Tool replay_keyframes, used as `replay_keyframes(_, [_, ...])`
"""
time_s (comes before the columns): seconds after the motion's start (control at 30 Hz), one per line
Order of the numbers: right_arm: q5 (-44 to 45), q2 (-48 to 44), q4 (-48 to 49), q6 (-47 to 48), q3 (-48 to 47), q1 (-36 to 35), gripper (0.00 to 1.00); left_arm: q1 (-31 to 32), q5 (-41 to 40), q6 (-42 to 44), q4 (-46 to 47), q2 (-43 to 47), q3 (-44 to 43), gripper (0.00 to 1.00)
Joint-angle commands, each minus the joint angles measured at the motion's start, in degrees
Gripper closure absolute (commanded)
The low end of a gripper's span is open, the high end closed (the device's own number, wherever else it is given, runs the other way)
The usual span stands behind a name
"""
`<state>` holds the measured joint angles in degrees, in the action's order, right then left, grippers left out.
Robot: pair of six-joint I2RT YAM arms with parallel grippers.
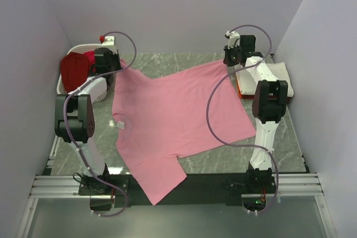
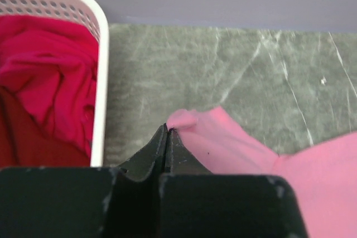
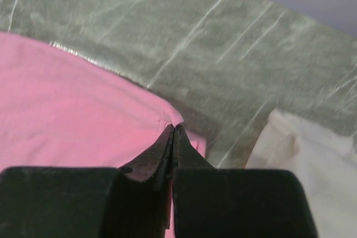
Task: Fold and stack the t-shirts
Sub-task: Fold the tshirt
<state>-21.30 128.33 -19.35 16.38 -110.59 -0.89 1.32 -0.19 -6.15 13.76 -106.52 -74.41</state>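
Pink t-shirt (image 1: 173, 121) lies spread on the table (image 1: 167, 62) with its far side lifted. Left gripper (image 2: 167, 133) is clamped on the sleeve tip at ten o'clock, and right gripper (image 3: 172, 131) pinches the hem corner at one o'clock. Holding both far corners likely serves to pull the cloth taut for the fold.

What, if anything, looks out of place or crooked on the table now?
The pink shirt lies askew on the table. Its near sleeve reaches past the table's near edge, onto the black base strip. Nothing looks spilled or torn.
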Motion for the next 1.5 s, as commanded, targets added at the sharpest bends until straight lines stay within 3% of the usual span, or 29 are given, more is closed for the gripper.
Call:
replay_keyframes(0.0, [-2.9, -7.5, 3.0, 0.3, 4.8, 1.3, 1.00, -0.2, 4.6, 0.9, 2.5, 5.5, 2.8, 0.99])
replay_keyframes(0.23, [-6.9, -13.9, 5.6, 1.1, 15.7, 4.1, 1.00, -0.2, 8.2, -1.1, 5.4, 14.3, 13.3, 0.99])
replay_keyframes(0.47, [-8.7, -15.0, 5.8, 0.8, 17.6, 6.0, 1.00, -0.2, 9.5, -2.1, 2.0, 26.3, 21.1, 0.99])
replay_keyframes(0.87, [-9.4, -13.4, 5.6, -0.4, 17.0, 6.8, 1.00, -0.2, 10.1, -4.0, -7.9, 35.8, 24.2, 0.99])
replay_keyframes(1.47, [-9.5, -14.5, 4.7, 1.6, 19.4, 7.2, 1.00, 0.6, 13.4, -5.9, -12.9, 45.8, 29.7, 0.99])
